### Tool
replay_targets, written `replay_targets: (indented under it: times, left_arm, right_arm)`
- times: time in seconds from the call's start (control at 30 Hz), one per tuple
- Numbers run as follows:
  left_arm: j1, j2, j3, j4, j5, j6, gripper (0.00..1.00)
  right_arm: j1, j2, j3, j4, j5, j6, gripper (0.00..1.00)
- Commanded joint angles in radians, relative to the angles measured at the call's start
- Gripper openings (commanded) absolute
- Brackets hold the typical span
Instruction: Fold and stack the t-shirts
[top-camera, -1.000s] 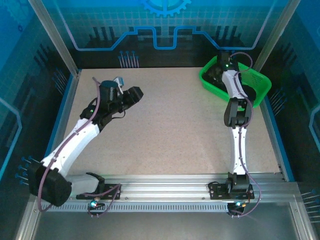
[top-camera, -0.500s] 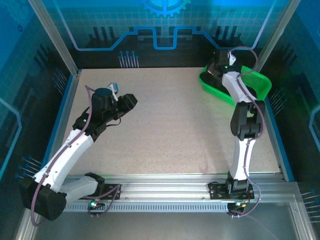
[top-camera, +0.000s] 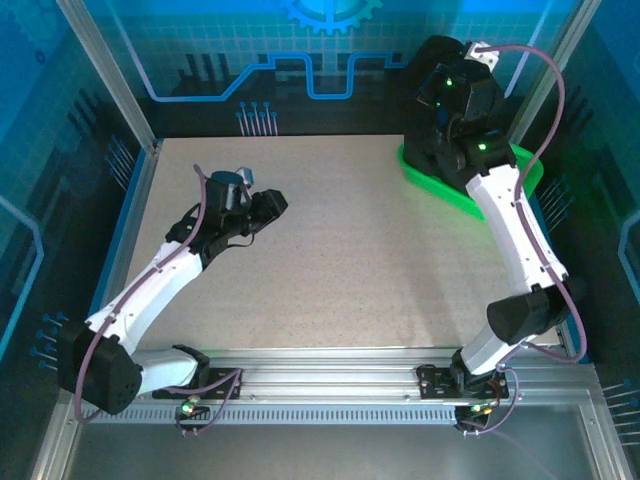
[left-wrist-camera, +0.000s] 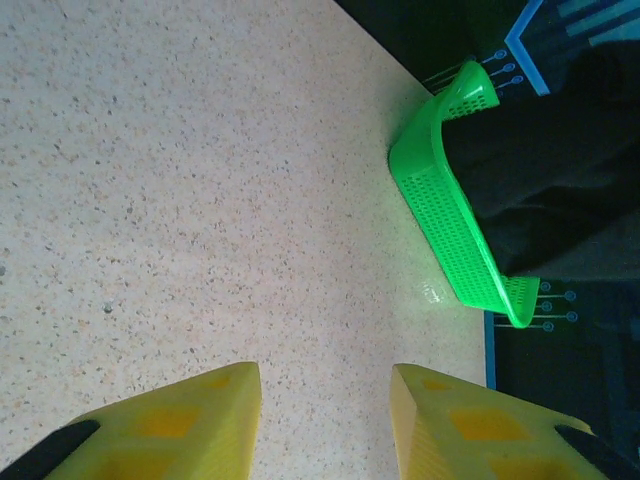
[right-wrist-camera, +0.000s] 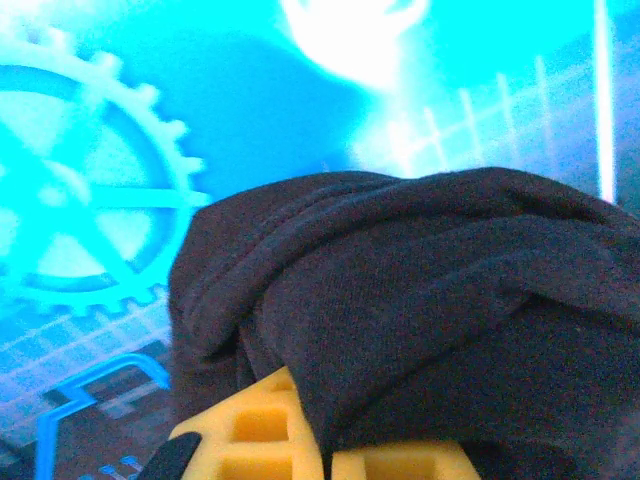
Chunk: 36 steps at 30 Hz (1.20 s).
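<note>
A black t-shirt (right-wrist-camera: 420, 300) is bunched in soft folds and draped over the yellow fingers (right-wrist-camera: 250, 430) of the right hand (right-wrist-camera: 325, 445). That hand is closed on the cloth and is held up high, so that a blue wall with a gear pattern is seen behind the shirt. From above, the right arm is seen reaching over the green basket (top-camera: 525, 165) at the far right corner of the tabletop (top-camera: 340, 250). In the left wrist view, black cloth (left-wrist-camera: 560, 170) is seen inside the basket's mesh wall. The left hand (left-wrist-camera: 325, 420) is held over the bare speckled tabletop, well apart from the basket. Its two yellow fingers (left-wrist-camera: 190, 415) are parted, and nothing is gripped between them.
</note>
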Motion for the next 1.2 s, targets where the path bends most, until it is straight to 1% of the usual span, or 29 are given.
replay_targets:
  times: [0.0,0.13,0.23,0.3,0.37,0.4,0.43,0.47,0.5,0.53,0.57,0.63,0.67,0.73,0.83,0.9,0.93,0.97,1.0,1.1,1.17]
  left_arm:
    - [-0.007,-0.046,0.065,-0.074,-0.098,0.042,0.41]
    - [-0.006,-0.101,0.112,-0.189,-0.245,0.086,0.42]
    - [-0.006,-0.149,0.128,-0.253,-0.349,0.099,0.42]
    - [-0.006,-0.181,0.138,-0.301,-0.417,0.099,0.43]
    - [-0.006,-0.209,0.150,-0.359,-0.482,0.087,0.48]
    - [-0.006,-0.223,0.159,-0.390,-0.517,0.079,0.50]
    - [-0.006,-0.238,0.163,-0.420,-0.547,0.071,0.50]
    - [-0.006,-0.253,0.164,-0.445,-0.573,0.063,0.51]
    - [-0.006,-0.270,0.161,-0.459,-0.586,0.059,0.51]
    - [-0.004,-0.282,0.159,-0.473,-0.590,0.062,0.51]
    - [-0.004,-0.292,0.156,-0.491,-0.590,0.059,0.52]
    - [-0.003,-0.307,0.145,-0.525,-0.581,0.054,0.52]
    - [-0.004,-0.312,0.134,-0.543,-0.574,0.046,0.52]
    - [-0.003,-0.316,0.111,-0.587,-0.567,0.019,0.53]
    - [0.016,-0.307,0.066,-0.629,-0.526,-0.014,0.54]
    - [0.066,-0.287,0.035,-0.642,-0.465,-0.039,0.54]
    - [0.097,-0.276,0.016,-0.639,-0.427,-0.053,0.55]
    - [0.146,-0.261,-0.007,-0.627,-0.366,-0.071,0.55]
    - [0.200,-0.241,-0.034,-0.605,-0.304,-0.088,0.56]
    - [0.324,-0.166,-0.113,-0.512,-0.156,-0.164,0.58]
    - [0.361,-0.106,-0.153,-0.440,-0.119,-0.204,0.59]
  right_arm:
    - [0.092,-0.054,0.085,0.062,0.019,-0.146,0.00]
    - [0.251,-0.052,0.107,0.043,0.059,-0.238,0.00]
    - [0.405,-0.009,0.113,0.049,0.099,-0.310,0.00]
    - [0.478,0.053,0.126,0.000,0.082,-0.281,0.00]
    - [0.523,0.126,0.120,-0.060,0.045,-0.233,0.00]
    - [0.538,0.170,0.110,-0.087,-0.007,-0.211,0.08]
    - [0.543,0.210,0.111,-0.116,-0.091,-0.182,0.25]
    - [0.543,0.260,0.139,-0.163,-0.212,-0.149,0.40]
    - [0.548,0.308,0.185,-0.231,-0.293,-0.122,0.48]
    - [0.556,0.338,0.217,-0.273,-0.325,-0.117,0.53]
    - [0.565,0.354,0.226,-0.294,-0.335,-0.124,0.60]
    - [0.565,0.332,0.168,-0.274,-0.338,-0.122,0.71]
    - [0.549,0.306,0.112,-0.252,-0.347,-0.102,0.72]
    - [0.496,0.255,-0.012,-0.218,-0.399,-0.034,0.71]
    - [0.419,0.175,-0.235,-0.188,-0.446,0.052,0.68]
    - [0.390,0.134,-0.368,-0.189,-0.475,0.079,0.64]
    - [0.389,0.127,-0.406,-0.206,-0.481,0.075,0.62]
    - [0.397,0.123,-0.445,-0.226,-0.481,0.061,0.62]
    - [0.412,0.121,-0.483,-0.237,-0.481,0.045,0.62]
    - [0.463,0.140,-0.583,-0.243,-0.506,0.010,0.63]
    - [0.508,0.180,-0.610,-0.250,-0.521,-0.023,0.64]
